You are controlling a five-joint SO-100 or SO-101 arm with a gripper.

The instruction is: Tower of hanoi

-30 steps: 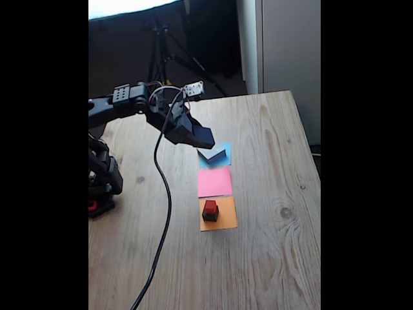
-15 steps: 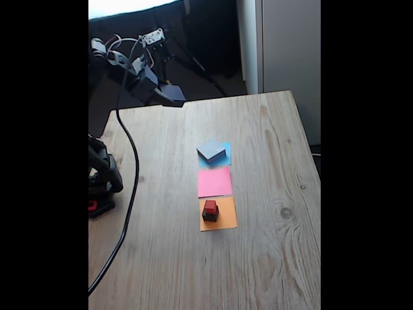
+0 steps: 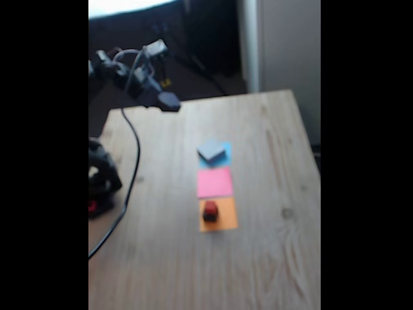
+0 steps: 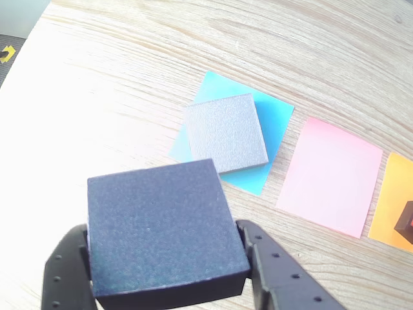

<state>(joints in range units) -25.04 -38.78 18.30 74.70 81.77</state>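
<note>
My gripper [image 4: 164, 261] is shut on the black slab [image 4: 164, 226], its fingers [image 4: 274, 278] pressing on the slab's two sides. In the fixed view the gripper [image 3: 168, 101] hangs high over the table's back left corner with the black slab [image 3: 170, 99] in it. The grey slab [image 3: 211, 152] [image 4: 226, 132] lies on the blue paper square [image 4: 274, 113]. On the orange paper square [image 3: 219, 223] sits the small black cube [image 3: 210, 215] with the tiny red cube [image 3: 210, 206] on top. The pink paper square [image 3: 214, 183] [image 4: 332, 174] between them is bare.
The arm's base [image 3: 102, 181] stands at the left edge of the wooden table [image 3: 277, 245], and a black cable [image 3: 132, 161] trails from the wrist across the left side. A tripod and a dark background lie behind the table's far edge.
The gripper has lifted the black slab off the grey slab and carried it up and away to the back left. In the last half second it has sunk a little; the fixed view has blurred.
</note>
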